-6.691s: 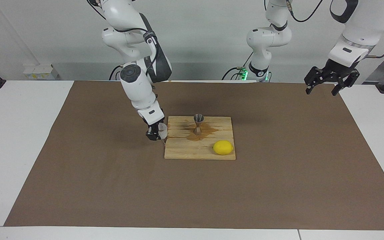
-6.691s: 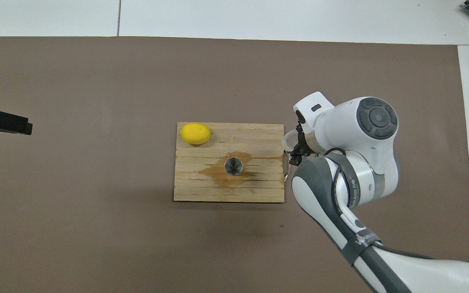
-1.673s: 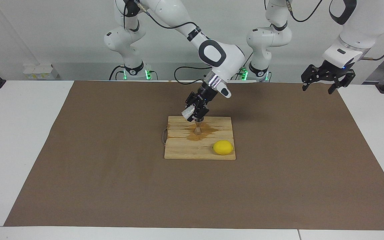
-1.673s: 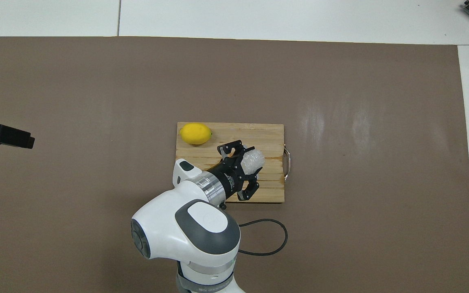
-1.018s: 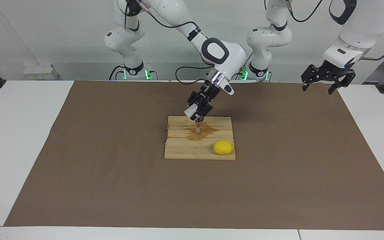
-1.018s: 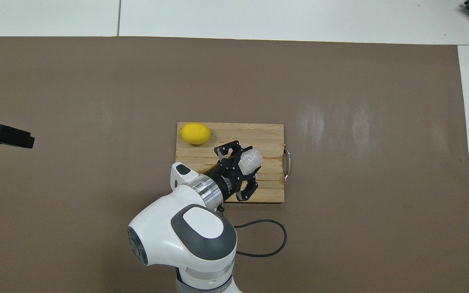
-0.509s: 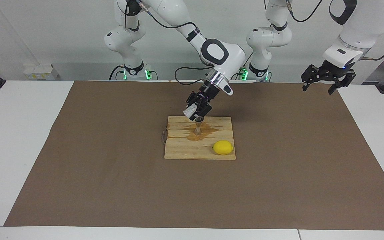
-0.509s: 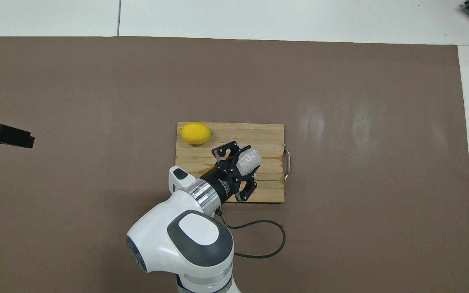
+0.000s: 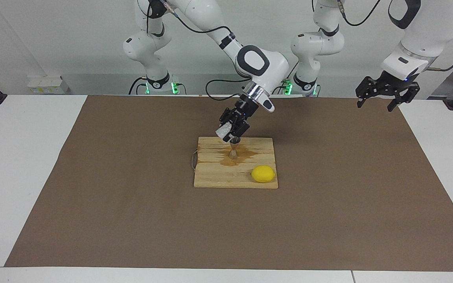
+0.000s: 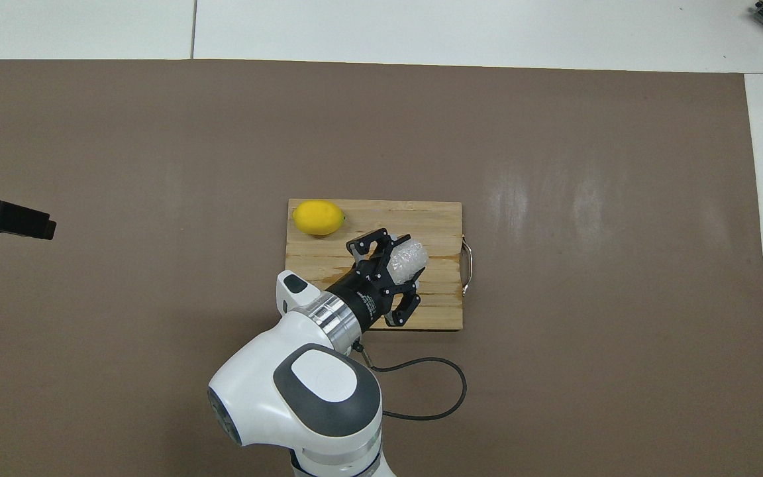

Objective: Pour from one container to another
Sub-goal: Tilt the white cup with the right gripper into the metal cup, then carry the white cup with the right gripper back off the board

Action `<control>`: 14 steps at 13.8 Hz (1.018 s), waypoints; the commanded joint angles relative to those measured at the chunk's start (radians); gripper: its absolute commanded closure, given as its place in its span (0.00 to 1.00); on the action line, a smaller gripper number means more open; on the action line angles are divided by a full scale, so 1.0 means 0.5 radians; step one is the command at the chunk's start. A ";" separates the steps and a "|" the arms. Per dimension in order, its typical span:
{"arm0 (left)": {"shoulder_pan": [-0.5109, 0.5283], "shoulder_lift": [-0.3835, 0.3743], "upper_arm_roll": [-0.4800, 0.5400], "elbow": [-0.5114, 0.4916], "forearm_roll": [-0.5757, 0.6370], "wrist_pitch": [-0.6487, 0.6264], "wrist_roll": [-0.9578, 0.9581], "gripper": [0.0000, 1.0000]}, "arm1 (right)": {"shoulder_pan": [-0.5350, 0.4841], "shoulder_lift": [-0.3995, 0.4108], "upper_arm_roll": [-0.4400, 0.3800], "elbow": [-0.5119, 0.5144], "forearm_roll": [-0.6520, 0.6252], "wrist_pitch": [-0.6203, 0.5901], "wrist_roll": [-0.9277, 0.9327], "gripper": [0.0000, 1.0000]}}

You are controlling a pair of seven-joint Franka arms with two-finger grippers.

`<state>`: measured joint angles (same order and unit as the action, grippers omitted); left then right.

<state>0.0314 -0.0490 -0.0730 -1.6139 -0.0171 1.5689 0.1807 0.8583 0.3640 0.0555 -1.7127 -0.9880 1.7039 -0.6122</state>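
High facing view, steep overhead view, both sharing cutting board [image 9: 236, 173]

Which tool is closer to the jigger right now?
Right. The right tool holds the clear cup tipped directly over the jigger on the cutting board. The left tool waits open in the air over the table's edge at the left arm's end.

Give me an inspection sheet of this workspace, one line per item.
Surface: brown mat on white table; wooden board with a wet brown stain.
Job's things: clear cup tilted over steel jigger, which stands on the board.
Clutter: lemon on the board.
Hands: right hand shut on the cup; left hand open, waiting over the mat's edge.
Cables: black cable hanging from the right arm.
Surroundings: white wall, two other robot arms behind the table.
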 commanded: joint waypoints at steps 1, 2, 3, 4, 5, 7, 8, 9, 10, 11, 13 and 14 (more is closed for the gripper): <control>-0.011 -0.012 0.014 -0.024 -0.003 0.037 0.019 0.00 | -0.005 -0.059 0.006 -0.078 -0.061 0.019 0.065 0.61; -0.011 -0.009 0.014 -0.024 -0.003 0.037 0.019 0.00 | -0.005 -0.059 0.006 -0.078 -0.061 0.019 0.074 0.61; -0.011 -0.012 0.014 -0.024 -0.003 0.037 0.019 0.00 | -0.008 -0.059 0.006 -0.078 -0.061 0.019 0.077 0.61; -0.011 -0.012 0.014 -0.024 -0.003 0.037 0.019 0.00 | -0.008 -0.059 0.006 -0.078 -0.058 0.019 0.080 0.61; -0.011 -0.009 0.014 -0.024 -0.003 0.037 0.019 0.00 | -0.014 -0.059 0.006 -0.072 -0.055 0.019 0.080 0.61; -0.011 -0.009 0.014 -0.027 -0.003 0.037 0.019 0.00 | -0.029 -0.062 0.012 -0.063 -0.030 0.019 0.092 0.61; -0.011 -0.009 0.014 -0.024 -0.003 0.037 0.019 0.00 | -0.038 -0.065 0.012 -0.063 -0.021 0.019 0.098 0.61; -0.011 -0.009 0.014 -0.024 -0.003 0.037 0.019 0.00 | -0.044 -0.062 0.012 -0.057 0.003 0.019 0.098 0.61; -0.014 -0.009 0.014 -0.024 -0.003 0.041 0.019 0.00 | -0.051 -0.065 0.012 -0.054 0.040 0.022 0.101 0.61; -0.014 -0.009 0.014 -0.027 -0.003 0.041 0.019 0.00 | -0.060 -0.074 0.012 -0.054 0.083 0.025 0.105 0.61; -0.014 -0.009 0.014 -0.027 -0.003 0.041 0.019 0.00 | -0.118 -0.117 0.015 -0.054 0.187 0.074 0.102 0.61; -0.014 -0.009 0.014 -0.024 -0.003 0.041 0.019 0.00 | -0.127 -0.139 0.015 -0.054 0.233 0.102 0.098 0.61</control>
<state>0.0314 -0.0488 -0.0730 -1.6143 -0.0172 1.5727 0.1807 0.8208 0.3406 0.0533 -1.7142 -0.9135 1.7199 -0.5718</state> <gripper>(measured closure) 0.000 0.458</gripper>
